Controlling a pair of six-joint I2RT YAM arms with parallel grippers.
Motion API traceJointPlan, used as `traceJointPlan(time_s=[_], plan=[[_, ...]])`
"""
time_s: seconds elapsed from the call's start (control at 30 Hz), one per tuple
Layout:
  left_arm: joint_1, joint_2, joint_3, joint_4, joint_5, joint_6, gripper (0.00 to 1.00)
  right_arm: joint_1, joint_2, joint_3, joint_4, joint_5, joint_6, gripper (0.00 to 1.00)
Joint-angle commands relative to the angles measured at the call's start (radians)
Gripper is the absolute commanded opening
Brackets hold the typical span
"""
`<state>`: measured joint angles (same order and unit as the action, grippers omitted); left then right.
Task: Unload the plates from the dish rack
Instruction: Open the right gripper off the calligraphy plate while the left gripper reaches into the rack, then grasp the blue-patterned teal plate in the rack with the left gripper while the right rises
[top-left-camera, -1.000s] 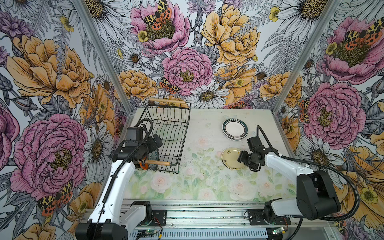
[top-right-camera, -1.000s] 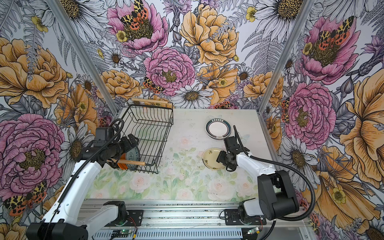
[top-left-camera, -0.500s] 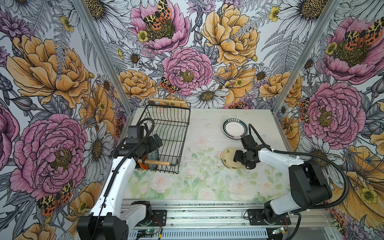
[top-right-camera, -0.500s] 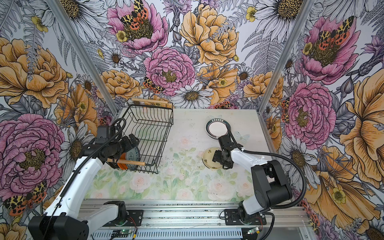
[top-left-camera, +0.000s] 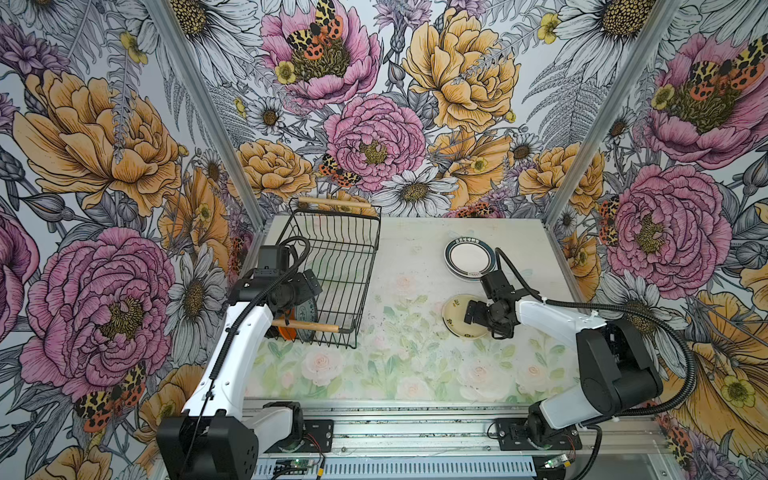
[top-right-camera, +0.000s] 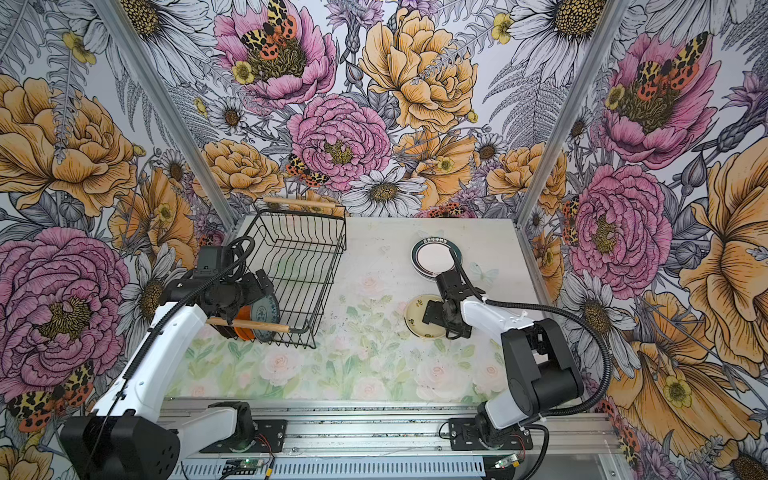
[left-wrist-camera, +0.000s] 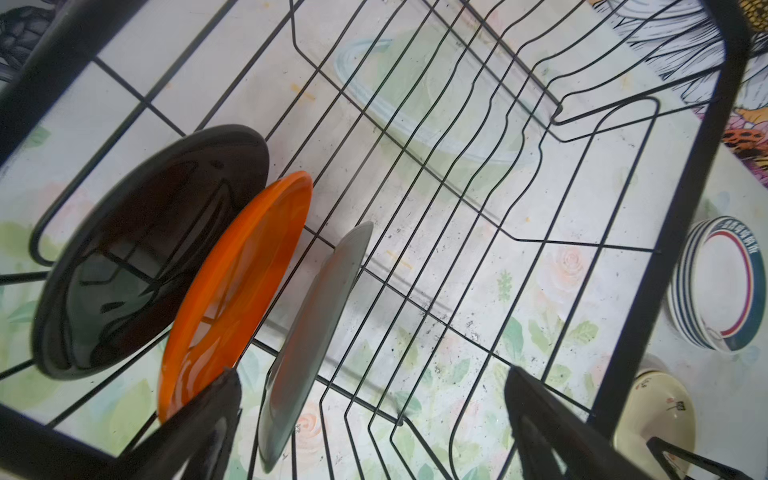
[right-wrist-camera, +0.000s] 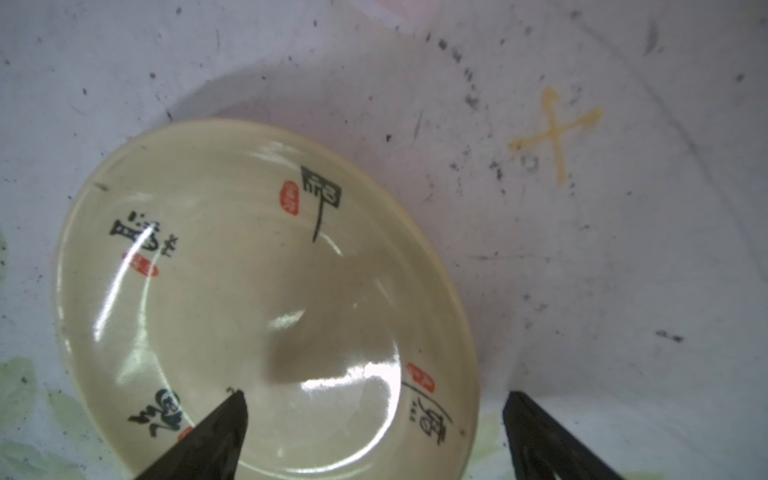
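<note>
Three plates stand on edge at the near end of the dish rack (top-left-camera: 345, 266), which is set along the left edge of the surface (top-left-camera: 415, 374), up to its far left corner: a black plate (left-wrist-camera: 141, 257), an orange plate (left-wrist-camera: 237, 291) and a grey plate (left-wrist-camera: 316, 336). The left fingers (left-wrist-camera: 203, 428) are spread wide above them and nothing is held. The grey plate is bracketed, but one tip is placed right at the orange rim. If they are lowered and shut as aimed, both plates could be pinched together, or the orange one nudged over against the black one. A rack wire or the near wooden handle (top-left-camera: 311, 326) could also be caught, and the rack dragged up with the plate.

Right of the middle of the surface a cream plate (right-wrist-camera: 257, 299) lies flat, with a stack of dark-rimmed plates (top-left-camera: 469, 259) near it toward the far edge. The right fingers (right-wrist-camera: 216, 436) are wide apart astride its rim, one over the well and one outside, and the plate is gripped by neither. If they are pulled back low, the rim could be hooked and the plate tipped or pushed into the stack.
</note>
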<state>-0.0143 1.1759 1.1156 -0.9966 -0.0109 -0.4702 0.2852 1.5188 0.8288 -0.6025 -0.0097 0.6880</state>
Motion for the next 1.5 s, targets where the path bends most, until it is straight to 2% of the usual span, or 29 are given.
traceJointPlan(time_s=[0.0, 0.37, 0.77, 1.27, 1.47], plan=[[0.013, 0.015, 0.040, -0.097, -0.064, 0.025, 0.99, 0.005, -0.022, 0.023, -0.006, 0.035, -0.012, 0.99], [-0.026, 0.103, 0.097, -0.207, -0.134, 0.075, 0.97, -0.007, -0.005, 0.070, -0.005, 0.057, -0.050, 0.99], [-0.097, 0.217, 0.145, -0.229, -0.152, 0.215, 0.87, -0.045, -0.028, 0.085, -0.002, 0.034, -0.118, 0.99], [-0.120, 0.325, 0.158, -0.235, -0.183, 0.246, 0.65, -0.120, -0.024, 0.128, 0.012, -0.057, -0.201, 0.99], [-0.103, 0.351, 0.189, -0.249, -0.174, 0.245, 0.51, -0.139, 0.012, 0.183, 0.010, -0.092, -0.233, 0.99]])
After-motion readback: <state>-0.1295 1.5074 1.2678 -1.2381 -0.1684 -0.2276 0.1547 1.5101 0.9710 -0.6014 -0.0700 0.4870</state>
